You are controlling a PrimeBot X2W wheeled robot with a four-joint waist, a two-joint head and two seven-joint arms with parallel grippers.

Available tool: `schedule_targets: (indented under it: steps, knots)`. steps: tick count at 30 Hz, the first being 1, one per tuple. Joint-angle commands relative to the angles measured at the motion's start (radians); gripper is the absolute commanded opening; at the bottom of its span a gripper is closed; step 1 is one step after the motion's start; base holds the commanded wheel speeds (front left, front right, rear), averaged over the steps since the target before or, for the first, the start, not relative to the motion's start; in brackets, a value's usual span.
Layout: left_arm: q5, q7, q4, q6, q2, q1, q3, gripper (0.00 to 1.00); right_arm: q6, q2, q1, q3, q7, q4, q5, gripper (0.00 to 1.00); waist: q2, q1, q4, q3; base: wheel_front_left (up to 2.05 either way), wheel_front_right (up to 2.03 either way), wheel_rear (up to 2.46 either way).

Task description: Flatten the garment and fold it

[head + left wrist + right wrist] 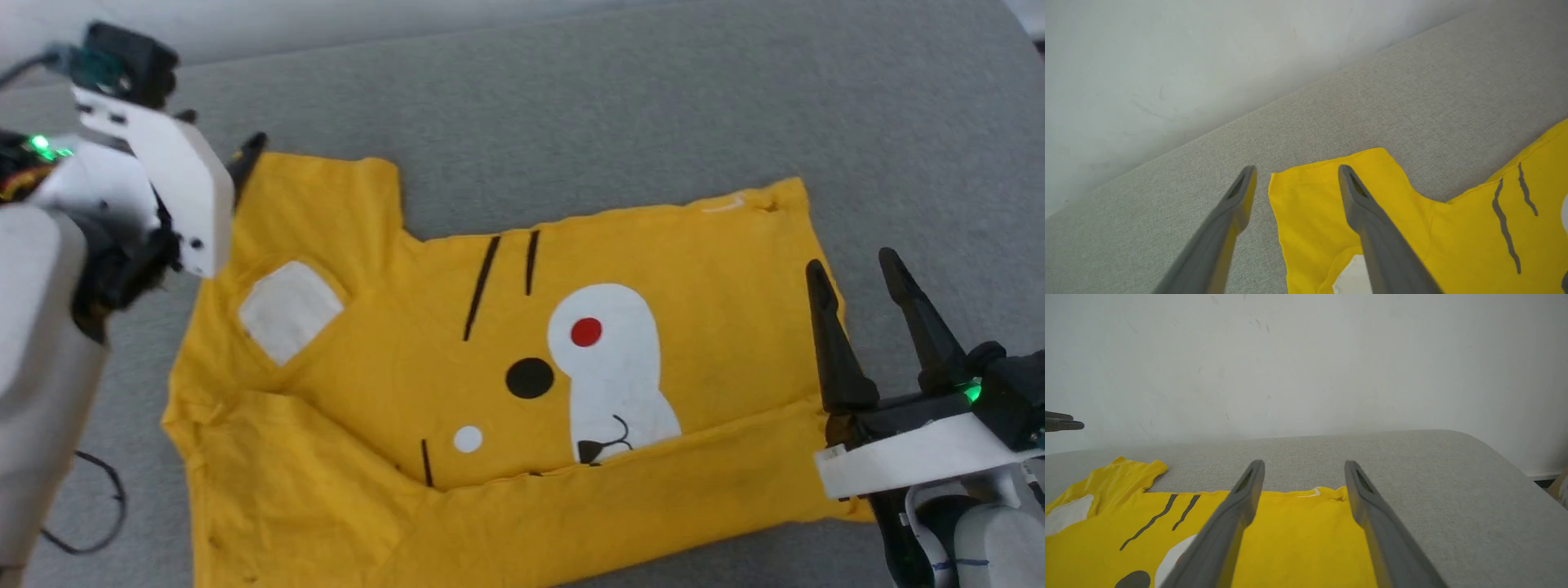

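Grey fabric table [620, 106], white wall [1306, 355] behind. Shirt [392, 367] lies spread on table, print side up, collar end to left, hem to right. Near long edge is folded over onto the print and covers the lower part of the face. Right hand [849, 261] at near right, over the hem edge: fingers spread, nothing between them. Farther off, sleeve [1323, 204] lies flat at far left corner. Left hand [1297, 168] over that sleeve's outer edge: fingers apart, empty, one over sleeve, one over bare table. Contact with cloth: none.
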Motion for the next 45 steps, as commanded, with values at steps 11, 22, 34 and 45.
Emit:
schedule_targets:
  steps: [11, 22, 34, 45]
  knots:
    - [-0.088, 0.286, 0.216, -0.006, 0.107, -0.119, 0.016, 1.0, -0.002, 0.007, -0.044, 0.062, -0.055, 0.027, 0.018, 1.0, 0.0, -0.0002, -0.175, 0.145, 0.0, 0.0, 0.0]
    - [-0.173, 0.354, 0.286, -0.015, 0.093, -0.097, 0.03, 0.0, -0.002, 0.007, -0.04, 0.045, -0.038, 0.036, -0.007, 1.0, 0.0, -0.0002, -0.178, 0.148, 0.0, 0.0, 0.0]
    - [-0.121, 0.071, 0.278, -0.05, 0.055, -0.088, 0.013, 0.0, -0.002, -0.059, -0.05, 0.013, 0.128, 0.049, 0.017, 1.0, 0.0, -0.0002, -0.092, 0.055, 0.0, 0.0, 0.0]
    - [-0.116, -0.1, -0.013, -0.063, 0.028, 0.032, -0.045, 0.0, -0.002, -0.416, -0.243, 0.082, 0.563, 0.091, 0.182, 1.0, 0.0, -0.0002, 0.085, 0.017, 0.0, 0.0, 0.0]
